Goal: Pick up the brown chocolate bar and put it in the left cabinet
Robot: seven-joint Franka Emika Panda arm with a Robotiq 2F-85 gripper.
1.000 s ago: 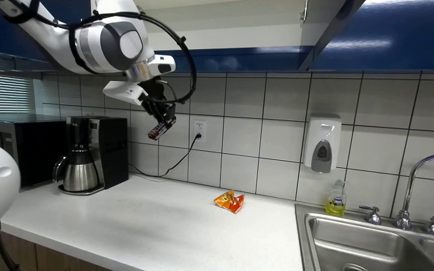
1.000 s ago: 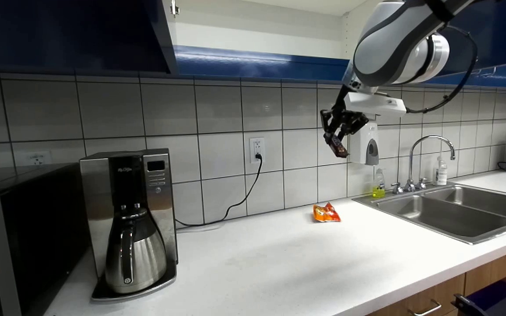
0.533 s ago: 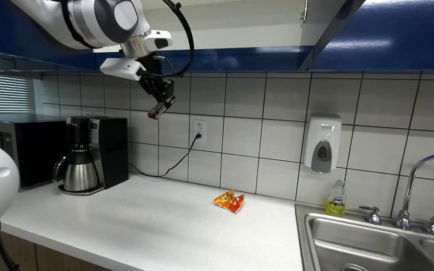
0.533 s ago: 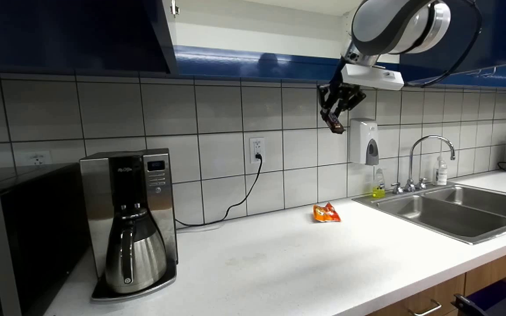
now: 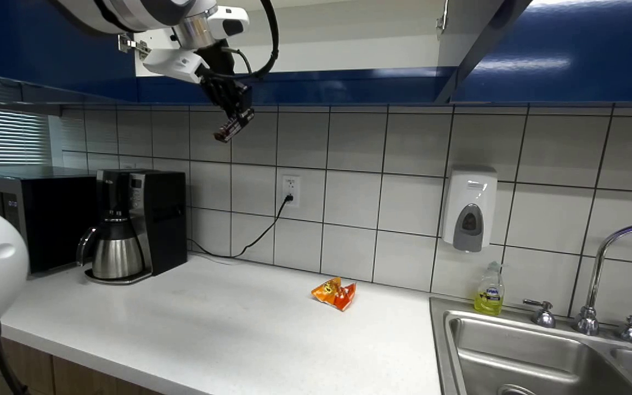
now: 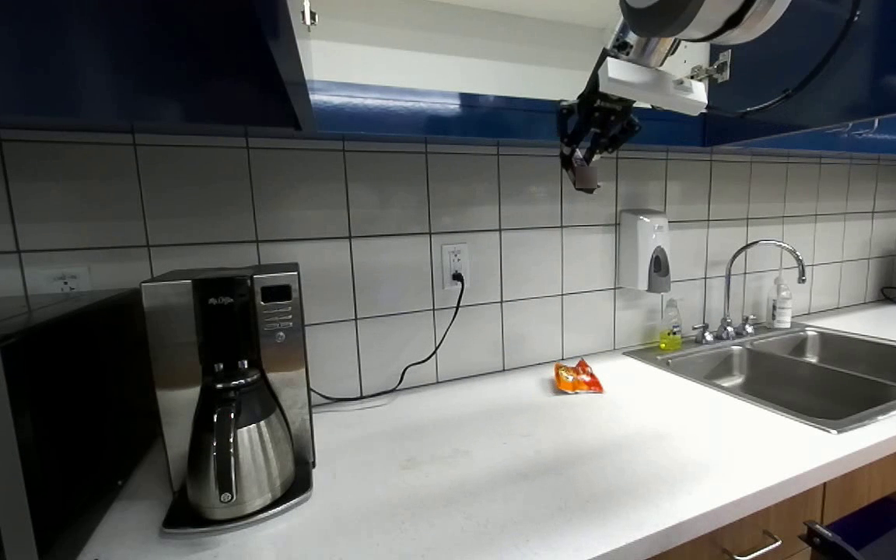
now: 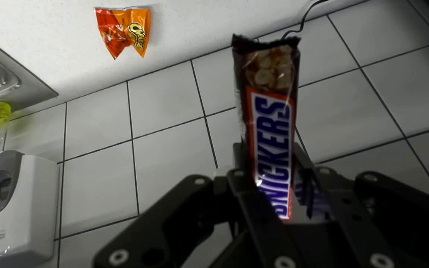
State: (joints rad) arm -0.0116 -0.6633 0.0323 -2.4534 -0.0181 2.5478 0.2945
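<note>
Tool [image 7: 269, 158] higher than before, jaws slightly apart, tight on the brown chocolate bar [image 7: 271, 119]

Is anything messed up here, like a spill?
I see no clear spill. The orange snack packet lies crumpled on the white counter, pinched in the middle, so it looks a bit messy; whether it's torn, I can't tell. The overhead cabinet stands open, but that probably suits putting the chocolate bar away.
</note>
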